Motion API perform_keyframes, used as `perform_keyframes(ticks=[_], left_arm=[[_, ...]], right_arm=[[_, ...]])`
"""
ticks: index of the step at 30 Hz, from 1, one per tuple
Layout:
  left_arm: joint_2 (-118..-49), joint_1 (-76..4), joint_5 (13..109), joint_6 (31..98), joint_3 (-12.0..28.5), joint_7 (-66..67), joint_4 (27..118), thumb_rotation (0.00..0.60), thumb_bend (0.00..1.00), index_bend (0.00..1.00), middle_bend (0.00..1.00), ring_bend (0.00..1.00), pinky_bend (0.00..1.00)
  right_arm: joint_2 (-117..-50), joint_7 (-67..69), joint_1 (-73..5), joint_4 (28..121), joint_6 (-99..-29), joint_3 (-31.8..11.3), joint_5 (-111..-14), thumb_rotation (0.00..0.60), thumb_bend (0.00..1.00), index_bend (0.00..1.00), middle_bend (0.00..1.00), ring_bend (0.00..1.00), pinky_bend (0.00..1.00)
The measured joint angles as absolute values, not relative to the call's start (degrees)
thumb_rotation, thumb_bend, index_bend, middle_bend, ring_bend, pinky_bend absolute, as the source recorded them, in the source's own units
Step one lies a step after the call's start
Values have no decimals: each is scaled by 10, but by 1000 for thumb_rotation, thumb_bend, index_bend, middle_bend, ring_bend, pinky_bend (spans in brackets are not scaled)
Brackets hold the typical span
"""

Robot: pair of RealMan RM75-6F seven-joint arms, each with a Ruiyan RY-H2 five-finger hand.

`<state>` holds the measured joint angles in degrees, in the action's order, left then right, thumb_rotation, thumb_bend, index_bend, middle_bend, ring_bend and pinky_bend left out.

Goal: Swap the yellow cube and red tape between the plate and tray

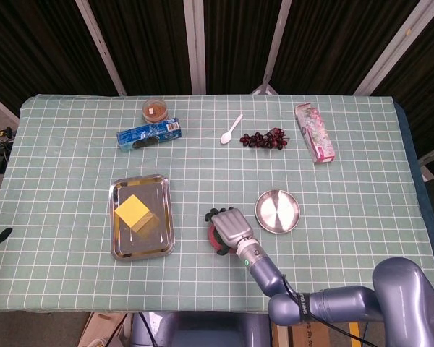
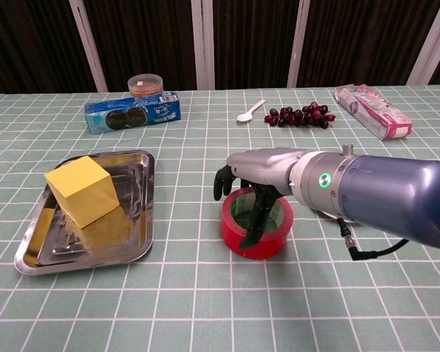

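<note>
The red tape (image 2: 268,239) lies on the tablecloth between the tray and the plate. My right hand (image 2: 261,171) holds it from above: fingers curl over its far rim and the thumb reaches down outside its near side. From the head view the hand (image 1: 231,225) covers most of the tape (image 1: 212,238). The yellow cube (image 1: 132,211) sits in the metal tray (image 1: 159,194) to the left, also seen in the chest view (image 2: 81,189). The round metal plate (image 1: 278,212) is bare, just right of the hand. A dark tip (image 1: 0,238) at the left edge may be my left hand.
Along the far side of the table are a blue biscuit pack (image 1: 149,134), a small round jar (image 1: 156,109), a white spoon (image 1: 231,129), dark grapes (image 1: 264,138) and a pink package (image 1: 315,132).
</note>
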<state>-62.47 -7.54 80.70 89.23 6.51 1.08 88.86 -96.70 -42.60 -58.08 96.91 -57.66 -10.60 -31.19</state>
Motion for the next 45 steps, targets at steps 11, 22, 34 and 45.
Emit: perform_keyframes(ticks=[11,22,34,45], left_arm=[[-626,-73,812,894,67,11,888,600,18,203,24,0,8],[-627,-67,818,905,70,20,894,600,18,203,23,0,8],[-633,-62,818,915,76,38,897,600,18,202,23,0,8],[-638,-64,814,911,80,44,893,600,18,201,22,0,8]], right_arm=[[-917,-424,-574,1031,-627,-122,-345,600,274,324,265,534,656],[-815,-447,-577,1032,-626,-143,-286,600,274,324,265,534,656],[-789,-381,-558,930,-520,-113,-260,600,275,324,265,534,656],[-791,-340,-544,907,-485,-84,-284,600,274,324,265,533,656]])
